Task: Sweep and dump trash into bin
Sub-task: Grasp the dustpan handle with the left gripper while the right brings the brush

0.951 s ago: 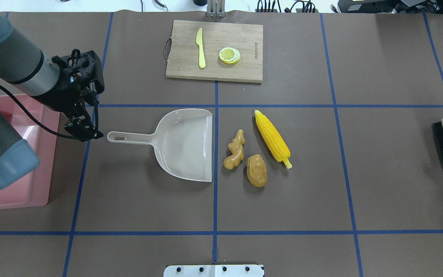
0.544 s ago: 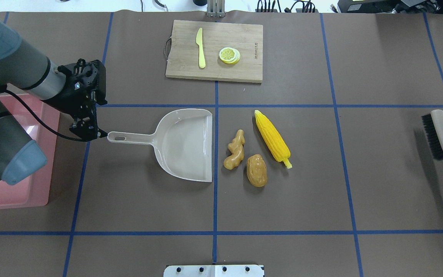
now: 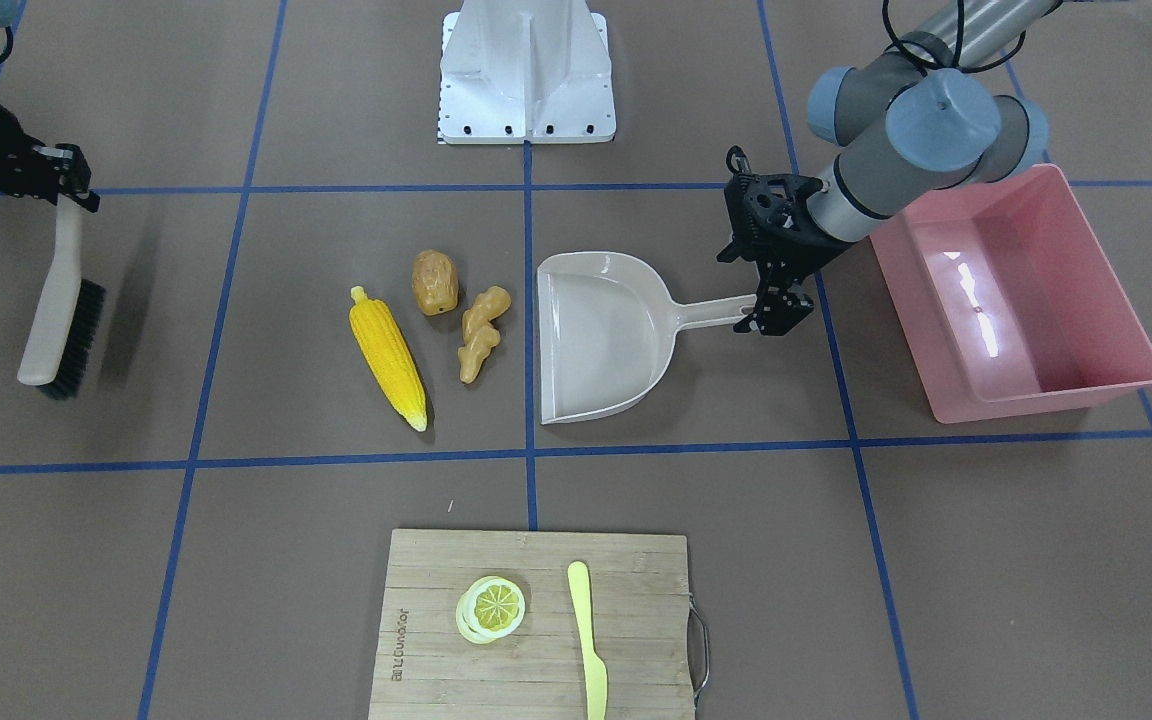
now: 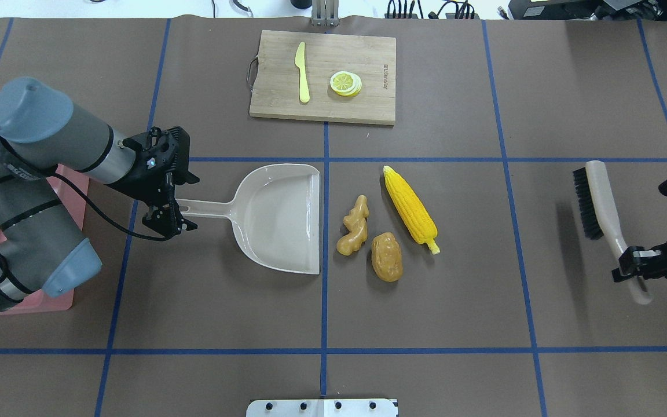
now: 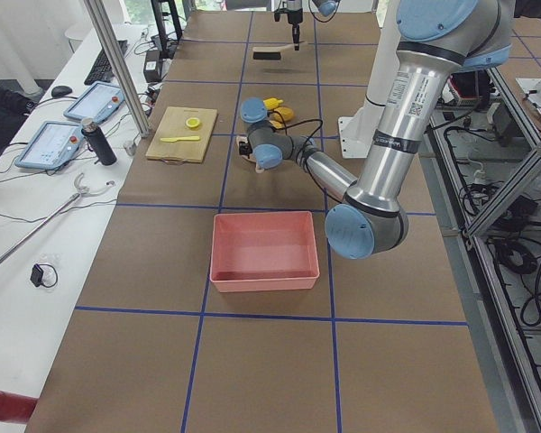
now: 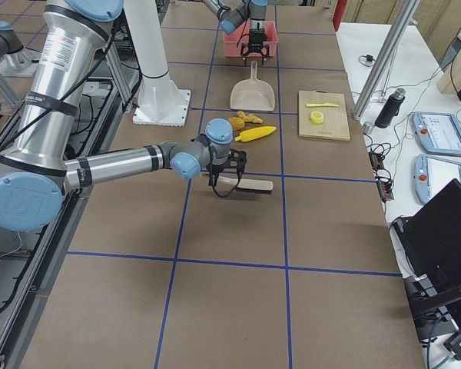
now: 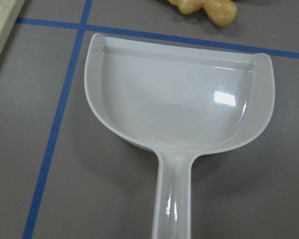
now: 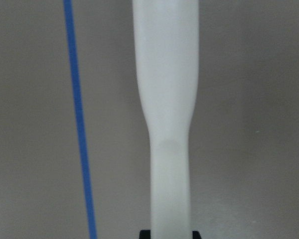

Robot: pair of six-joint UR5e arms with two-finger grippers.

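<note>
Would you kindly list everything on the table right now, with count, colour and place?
Table: one, brown with blue grid lines.
Dustpan: one, beige, centre-left, mouth facing right.
Ginger root: one, beige, just right of the dustpan's mouth.
Potato: one, tan-brown, right of the ginger root, nearer the robot.
Corn cob: one, yellow, rightmost of the three.
Bin: one, pink, left end, empty.
Cutting board: one, wooden, far side, centre.
Knife: one, pale yellow, on the cutting board.
Lemon slice: one, yellow, right of the knife.
Brush: one, beige with black bristles, right side.
Left gripper: black, seemingly open above the dustpan handle's end.
Right gripper: black, shut on the brush handle.
</note>
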